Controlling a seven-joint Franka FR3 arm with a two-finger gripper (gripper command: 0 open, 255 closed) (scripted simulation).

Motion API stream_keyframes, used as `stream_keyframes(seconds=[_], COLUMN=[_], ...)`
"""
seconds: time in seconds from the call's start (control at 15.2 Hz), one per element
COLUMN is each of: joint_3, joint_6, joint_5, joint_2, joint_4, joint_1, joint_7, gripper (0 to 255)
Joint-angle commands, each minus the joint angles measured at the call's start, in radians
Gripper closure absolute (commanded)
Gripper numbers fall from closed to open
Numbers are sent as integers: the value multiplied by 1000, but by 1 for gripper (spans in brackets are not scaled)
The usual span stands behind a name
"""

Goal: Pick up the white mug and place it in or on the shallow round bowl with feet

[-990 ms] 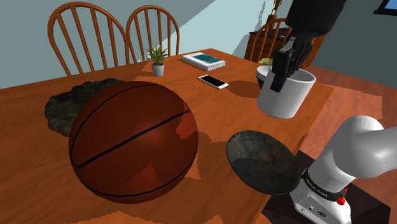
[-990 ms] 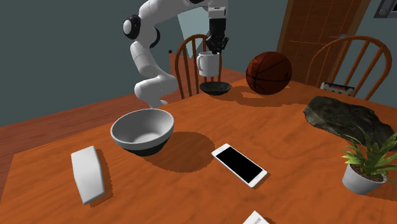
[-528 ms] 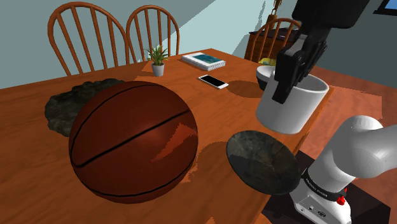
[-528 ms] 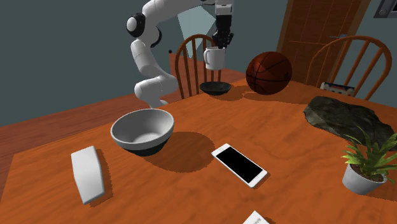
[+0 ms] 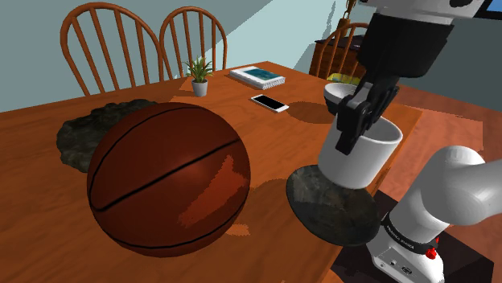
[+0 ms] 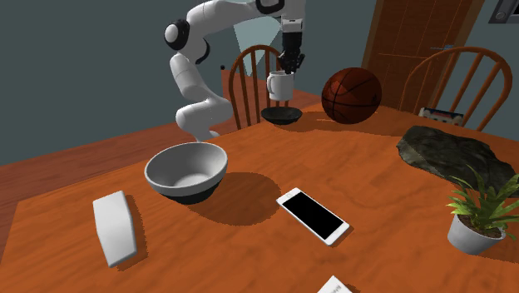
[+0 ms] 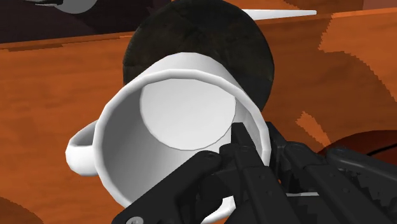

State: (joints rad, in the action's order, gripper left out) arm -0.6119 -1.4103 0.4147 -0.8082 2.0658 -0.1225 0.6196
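Well, the white mug point(image 5: 360, 157) is hanging in the air just above the dark shallow round bowl point(image 5: 322, 211), which is sitting near the worktop point(image 5: 269, 153) edge closest to the stand. In the second exterior view a gap is showing between the mug point(image 6: 279, 83) and the bowl point(image 6: 281, 116), so the two are not touching. Along the wrist view the mug's point(image 7: 178, 127) open mouth is facing the camera with the bowl's point(image 7: 191, 32) dark disc lying right behind it, so the mug is looking well lined up over it.

The pincer point(image 5: 347, 138) is clamping the mug by its wall at the rim, one finger reaching inside the cup and the other pressing on the outside. The handle is sticking out on the side away from the pincer point(image 7: 242, 147).

As for handling, the mug is appearing stiff and smooth-walled, so it is probably giving nothing under the squeeze and offering little friction. It is likely fairly light while empty, yet the hold is sitting off to one side of the rim, so the weight is probably trying to swing the cup about the fingertips. A hard cup like this is likely chipping or bouncing if dropped, and the bowl on its small feet is probably tipping if loaded at its edge; setting it down low and near the middle is seeming the safer course.
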Motion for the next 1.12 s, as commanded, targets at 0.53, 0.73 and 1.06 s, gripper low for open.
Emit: stream_keyframes(seconds=[0.53,0.73,1.06], joint_3=[-31,-40,-40], joint_6=[-109,-134,-134], joint_5=[38,47,48], joint_2=[-53,-62,-62], joint_4=[159,192,192], joint_1=[-24,-29,-29], joint_7=[-17,-20,-20], gripper=[255,255,255])
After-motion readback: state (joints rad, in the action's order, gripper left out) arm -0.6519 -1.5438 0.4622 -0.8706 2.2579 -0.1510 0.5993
